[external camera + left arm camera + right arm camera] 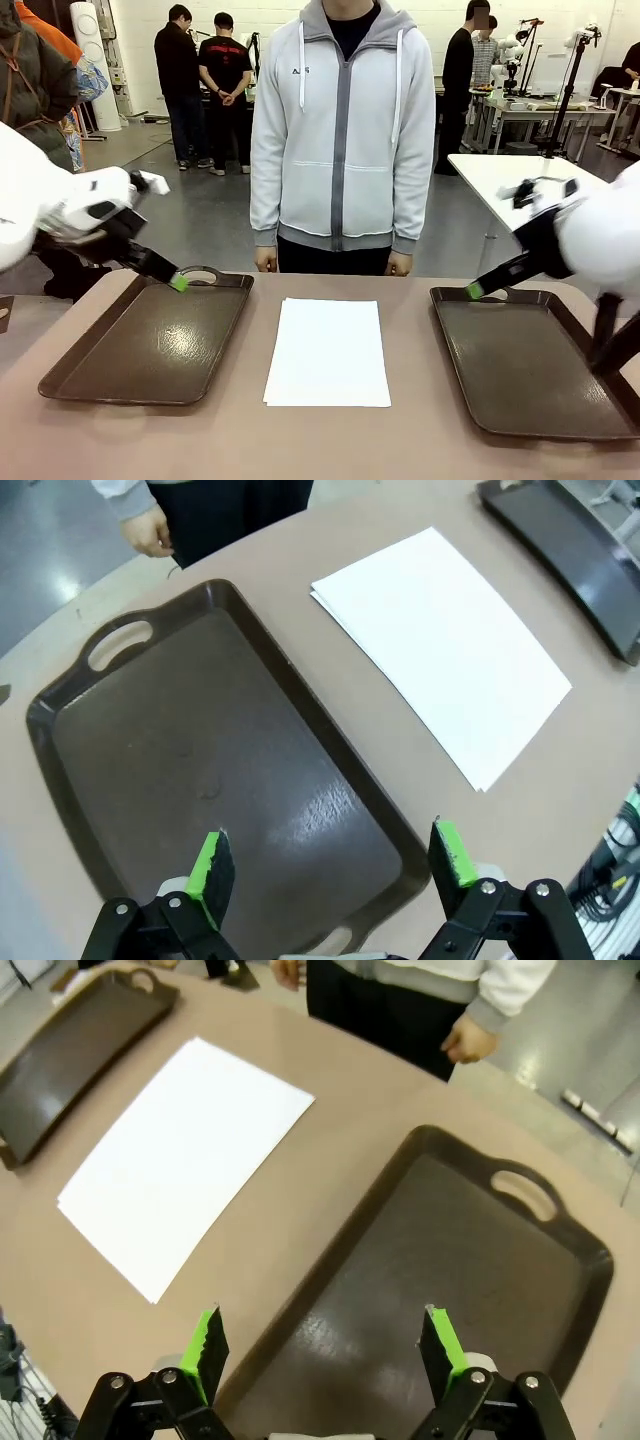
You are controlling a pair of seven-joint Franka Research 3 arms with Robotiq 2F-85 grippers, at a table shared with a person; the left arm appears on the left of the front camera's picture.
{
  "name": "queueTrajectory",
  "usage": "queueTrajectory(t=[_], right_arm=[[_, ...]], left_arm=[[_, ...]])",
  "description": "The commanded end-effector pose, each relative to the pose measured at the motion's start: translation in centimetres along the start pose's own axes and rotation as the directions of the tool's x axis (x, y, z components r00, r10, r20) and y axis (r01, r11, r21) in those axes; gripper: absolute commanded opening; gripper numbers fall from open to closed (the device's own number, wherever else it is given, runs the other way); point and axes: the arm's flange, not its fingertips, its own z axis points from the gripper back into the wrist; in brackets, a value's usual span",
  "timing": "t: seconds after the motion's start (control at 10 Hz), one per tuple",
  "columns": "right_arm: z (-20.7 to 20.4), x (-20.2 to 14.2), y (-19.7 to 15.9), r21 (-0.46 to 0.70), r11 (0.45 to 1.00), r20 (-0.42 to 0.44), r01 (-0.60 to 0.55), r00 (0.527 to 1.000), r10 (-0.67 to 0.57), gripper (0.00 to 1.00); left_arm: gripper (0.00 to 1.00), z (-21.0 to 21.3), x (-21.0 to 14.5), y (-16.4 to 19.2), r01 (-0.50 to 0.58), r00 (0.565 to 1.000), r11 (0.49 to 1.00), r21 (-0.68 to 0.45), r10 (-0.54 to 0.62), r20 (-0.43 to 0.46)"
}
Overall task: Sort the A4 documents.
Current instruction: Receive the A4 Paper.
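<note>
Stack, seemingly several plain white A4 paper sheets [328, 352], flanked by glossy dark-brown trays [150, 345]; left hand [331, 858] and right hand [323, 1342] spread, empty.

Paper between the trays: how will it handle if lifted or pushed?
The sheets look thin and lie flat on the table, so probably floppy and hard to get under. Offset edges suggest several, loose; a push would likely fan them.

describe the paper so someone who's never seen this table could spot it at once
On the brown table, in front of the standing person, a dark left tray and a dark right tray lie flat. Between them, touching neither, lie the A4 documents. They alone are white, thin and rimless.
</note>
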Motion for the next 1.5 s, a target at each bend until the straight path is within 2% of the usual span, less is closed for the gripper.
queueTrajectory(t=[0.0,0.2,0.4,0.6,0.8,1.4], right_arm=[[3.4,-1.9,-1.3,0.06,0.998,0.046,0.006,0.999,-0.009,1.0],[6.1,-2.1,-2.4,0.115,0.993,0.125,0.0,0.992,-0.014,1.0],[7.5,-2.4,-3.1,0.147,0.989,0.156,0.012,0.987,-0.035,1.0],[7.9,-2.5,-3.2,0.14,0.99,0.163,0.011,0.986,-0.034,1.0],[7.6,-2.4,-3.2,0.139,0.99,0.15,0.023,0.988,-0.044,1.0],[7.7,-2.8,-3.4,0.134,0.99,0.141,0.038,0.988,-0.057,1.0]], left_arm=[[1.0,2.5,-4.6,0.9,0.046,0.999,0.995,-0.09,-0.044,0.03],[1.0,4.0,-4.6,0.5,0.1,0.992,0.975,-0.199,-0.081,0.101],[1.0,5.3,-5.0,1.4,0.122,0.987,0.963,-0.242,-0.092,0.128],[1.0,6.4,-5.3,1.7,0.13,0.984,0.974,-0.185,-0.105,0.141],[1.0,5.5,-5.1,1.3,0.124,0.987,0.977,-0.171,-0.103,0.127],[1.0,5.4,-5.3,1.0,0.134,0.985,0.973,-0.189,-0.111,0.13]])
